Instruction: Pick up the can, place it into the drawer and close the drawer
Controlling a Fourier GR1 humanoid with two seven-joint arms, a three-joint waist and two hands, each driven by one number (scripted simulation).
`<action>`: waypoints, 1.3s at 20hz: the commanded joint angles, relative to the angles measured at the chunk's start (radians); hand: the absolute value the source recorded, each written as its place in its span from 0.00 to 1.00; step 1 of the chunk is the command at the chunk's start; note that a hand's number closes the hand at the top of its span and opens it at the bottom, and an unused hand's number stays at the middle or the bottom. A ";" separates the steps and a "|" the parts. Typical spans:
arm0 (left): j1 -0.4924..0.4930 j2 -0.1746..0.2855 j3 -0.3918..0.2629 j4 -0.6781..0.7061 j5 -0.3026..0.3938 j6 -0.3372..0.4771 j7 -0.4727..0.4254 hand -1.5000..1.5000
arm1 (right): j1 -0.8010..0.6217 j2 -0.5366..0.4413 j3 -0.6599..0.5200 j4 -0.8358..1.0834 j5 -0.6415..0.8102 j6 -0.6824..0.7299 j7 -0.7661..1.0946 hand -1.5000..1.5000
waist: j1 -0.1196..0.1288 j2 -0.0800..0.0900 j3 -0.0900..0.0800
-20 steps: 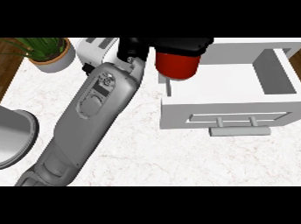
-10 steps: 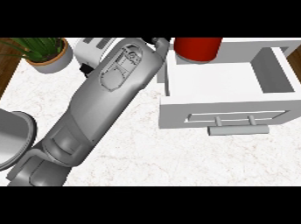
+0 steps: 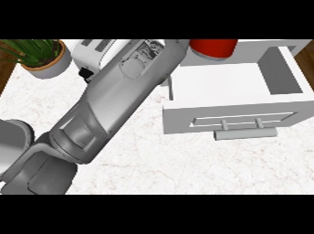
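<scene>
Can (image 3: pixel 213 48): smooth red cylinder at 1 o'clock, cut by the top edge, at the far end of the open drawer (image 3: pixel 281 116); can't tell if it's resting inside. Drawer is a white box with a panelled front and bar handle. Smooth grey left forearm (image 3: pixel 112 105) runs from 7 to 12 over the marbled worktop (image 3: pixel 186 169). Robot hand is past the top edge, so can't tell its grip.

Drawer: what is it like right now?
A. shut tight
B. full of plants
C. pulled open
C: the drawer is pulled open, so its bare white inside shows, and the red can shows by its far end at the top of the view.
</scene>
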 commanded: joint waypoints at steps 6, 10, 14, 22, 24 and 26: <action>-0.029 0.000 -0.070 0.148 0.111 -0.014 -0.095 1.00 | -0.081 -0.036 -0.026 0.035 -0.021 -0.007 0.033 0.00 | -0.024 0.009 0.001; -0.044 0.000 -0.139 0.160 0.128 0.038 -0.099 1.00 | -0.065 -0.025 -0.019 0.095 -0.008 0.017 -0.044 0.00 | -0.034 0.009 0.002; -0.050 0.000 -0.185 0.177 0.150 0.073 -0.109 1.00 | -0.103 -0.019 -0.007 0.078 0.019 -0.021 -0.002 0.00 | -0.036 0.009 0.001; 0.004 0.000 -0.260 0.207 0.175 0.094 -0.198 1.00 | -0.115 -0.037 -0.018 0.077 -0.002 -0.005 -0.006 0.00 | -0.063 0.017 0.002; -0.006 0.000 -0.257 0.243 0.186 0.077 -0.190 1.00 | -0.116 -0.028 0.001 0.039 0.001 -0.016 0.028 0.00 | -0.065 0.019 0.001; 0.003 0.000 -0.288 0.240 0.185 0.108 -0.180 0.00 | -0.125 -0.027 0.007 0.052 0.010 -0.021 0.035 0.00 | -0.053 0.016 0.001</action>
